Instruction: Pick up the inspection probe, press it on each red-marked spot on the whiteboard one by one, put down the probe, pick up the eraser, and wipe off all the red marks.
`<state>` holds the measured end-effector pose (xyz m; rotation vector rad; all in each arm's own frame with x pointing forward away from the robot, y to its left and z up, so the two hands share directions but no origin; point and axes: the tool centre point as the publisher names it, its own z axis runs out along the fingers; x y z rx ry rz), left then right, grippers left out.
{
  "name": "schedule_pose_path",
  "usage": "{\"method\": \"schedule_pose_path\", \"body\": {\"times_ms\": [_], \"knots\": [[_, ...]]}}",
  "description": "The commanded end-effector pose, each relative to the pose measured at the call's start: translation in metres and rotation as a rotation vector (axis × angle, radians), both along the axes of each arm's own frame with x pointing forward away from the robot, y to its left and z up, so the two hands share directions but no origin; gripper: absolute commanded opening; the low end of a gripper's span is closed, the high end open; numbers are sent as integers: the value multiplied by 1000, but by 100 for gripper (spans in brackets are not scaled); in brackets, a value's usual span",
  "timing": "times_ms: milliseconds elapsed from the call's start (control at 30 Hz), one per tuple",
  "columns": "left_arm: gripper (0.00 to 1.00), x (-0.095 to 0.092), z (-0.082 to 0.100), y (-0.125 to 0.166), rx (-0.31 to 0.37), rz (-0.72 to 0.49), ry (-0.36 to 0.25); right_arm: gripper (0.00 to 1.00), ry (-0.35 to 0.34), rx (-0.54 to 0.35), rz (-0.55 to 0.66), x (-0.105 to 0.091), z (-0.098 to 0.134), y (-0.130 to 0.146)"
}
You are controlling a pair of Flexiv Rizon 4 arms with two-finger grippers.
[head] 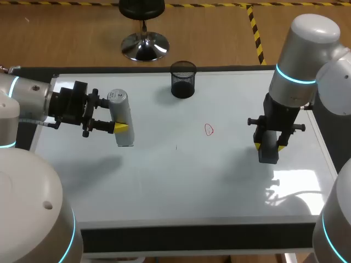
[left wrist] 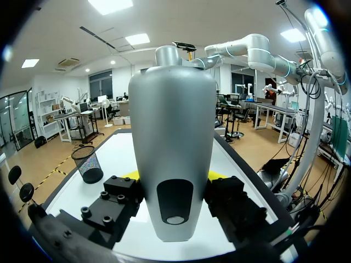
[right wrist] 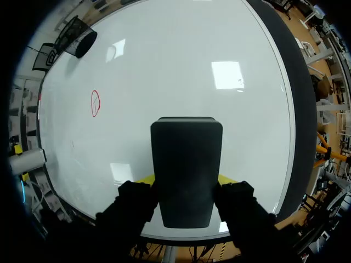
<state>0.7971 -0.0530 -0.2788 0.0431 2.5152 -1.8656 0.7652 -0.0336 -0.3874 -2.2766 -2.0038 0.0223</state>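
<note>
The inspection probe point(head: 118, 101), a pale grey cylinder, hangs upright over the whiteboard's point(head: 181, 181) left part with my left gripper point(head: 116, 116) shut on it. In the left wrist view the probe point(left wrist: 173, 109) stands between the yellow tips of that gripper point(left wrist: 174, 178). At the right, my right gripper point(head: 269, 145) is shut on the black eraser point(head: 268, 156), which points down at the board. The right wrist view shows the eraser point(right wrist: 186, 159) clamped in the gripper point(right wrist: 185, 179). One red mark point(head: 208, 130), a small loop, lies mid-board, ahead of the eraser and to one side point(right wrist: 95, 103).
A black mesh cup point(head: 182, 79) stands at the board's far edge, also seen beside the probe in the left wrist view point(left wrist: 88, 163). A dark strip point(head: 192, 238) runs along the near edge of the board.
</note>
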Motion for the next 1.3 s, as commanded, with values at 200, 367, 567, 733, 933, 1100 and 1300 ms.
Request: {"method": "schedule_pose_path", "body": {"times_ms": [200,367,567,733,933,1100,1300], "knots": [[0,1,0,0,-1,-2,-1,0,-1,1,1,-1,2,-1],[0,4,-1,-4,12,26,-9,0,-1,1,1,-1,2,-1],[0,4,0,-11,0,32,-4,0,-1,1,1,-1,2,-1],[0,7,-3,-21,3,22,10,0,-1,1,1,-1,2,-1],[0,9,-5,-38,3,-5,15,0,-1,1,1,-1,2,-1],[0,14,-6,-57,4,-29,17,0,-1,1,1,-1,2,-1],[0,20,-8,-81,0,-58,-2,0,-1,1,1,-1,2,-1]]}}
